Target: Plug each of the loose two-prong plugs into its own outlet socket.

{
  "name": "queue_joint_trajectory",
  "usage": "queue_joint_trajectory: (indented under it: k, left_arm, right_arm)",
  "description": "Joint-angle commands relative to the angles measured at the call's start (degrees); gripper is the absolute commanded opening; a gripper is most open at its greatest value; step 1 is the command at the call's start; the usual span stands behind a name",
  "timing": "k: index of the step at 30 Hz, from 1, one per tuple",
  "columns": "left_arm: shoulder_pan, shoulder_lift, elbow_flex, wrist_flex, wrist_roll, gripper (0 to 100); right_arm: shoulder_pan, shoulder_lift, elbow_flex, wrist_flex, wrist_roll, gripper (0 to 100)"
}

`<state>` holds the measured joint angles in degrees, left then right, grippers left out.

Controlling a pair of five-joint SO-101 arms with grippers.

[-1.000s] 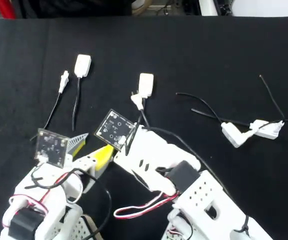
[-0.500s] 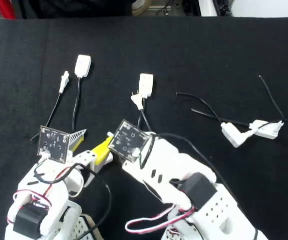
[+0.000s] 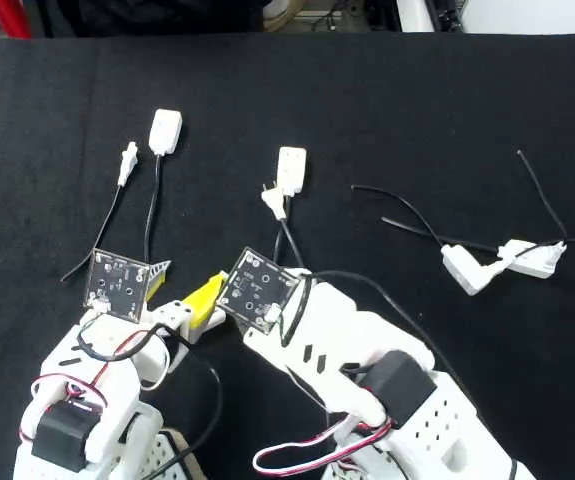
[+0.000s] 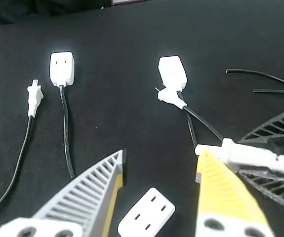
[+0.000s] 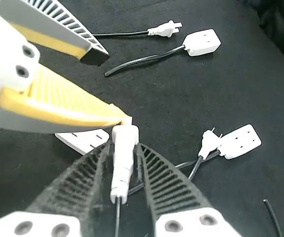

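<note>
My right gripper [image 5: 123, 147] is shut on a white two-prong plug [image 5: 122, 158], whose cord trails back between the black fingers. The plug's tip touches the yellow fingertip [image 5: 117, 118] of my left gripper [image 4: 161, 163], which stands open well above the cloth. A white outlet socket [image 4: 146, 212] lies flat between the left gripper's grey and yellow fingers; the held plug [image 4: 240, 154] hangs beside it. Farther out, a loose plug [image 3: 127, 162] lies beside a socket [image 3: 165, 130]. Another plug [image 3: 274, 200] lies against its socket [image 3: 290, 168].
A joined white plug and socket [image 3: 497, 262] with thin black cords lie at the right of the black cloth [image 3: 387, 100]. Cords run from the far plugs toward the arms. Both arms crowd the near centre, their fingers touching.
The right arm has drawn back toward the near edge with the plug. The left arm has barely moved, and its yellow finger now meets the plug.
</note>
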<state>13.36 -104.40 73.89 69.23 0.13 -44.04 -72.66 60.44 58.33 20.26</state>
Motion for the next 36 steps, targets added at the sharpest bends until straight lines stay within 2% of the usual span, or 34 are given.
queue_joint_trajectory:
  k: [1,6,11,15,19,25,30,36]
  left_arm:
    - [0.2,0.0,-1.1,1.4,-0.6,24]
    - [0.1,0.0,-0.8,1.4,-0.6,24]
    - [-4.3,0.0,-2.4,4.1,-3.0,24]
    - [-12.1,0.0,-1.9,4.2,-3.5,24]
    - [-22.4,0.0,0.7,3.9,-8.1,24]
    - [-35.5,0.0,10.7,-4.6,-11.4,24]
    - [-37.3,0.0,12.9,-5.4,-11.5,24]
    - [-39.5,0.0,13.7,-5.3,-14.2,24]
  right_arm:
    - [-2.1,-0.7,-2.6,-0.4,-0.3,1.1]
    - [-2.1,-0.6,-2.6,-0.7,-0.3,1.1]
    - [-1.4,4.1,-4.5,-0.7,-1.7,1.1]
    - [2.8,18.0,-10.8,-1.8,-3.4,1.1]
    - [2.0,27.2,-17.0,-1.8,-5.7,1.1]
    - [3.3,40.4,-28.7,3.2,-11.4,1.1]
    - [5.4,56.8,-39.3,6.5,-15.2,1.1]
    - [2.7,69.8,-48.0,11.8,-19.3,1.1]
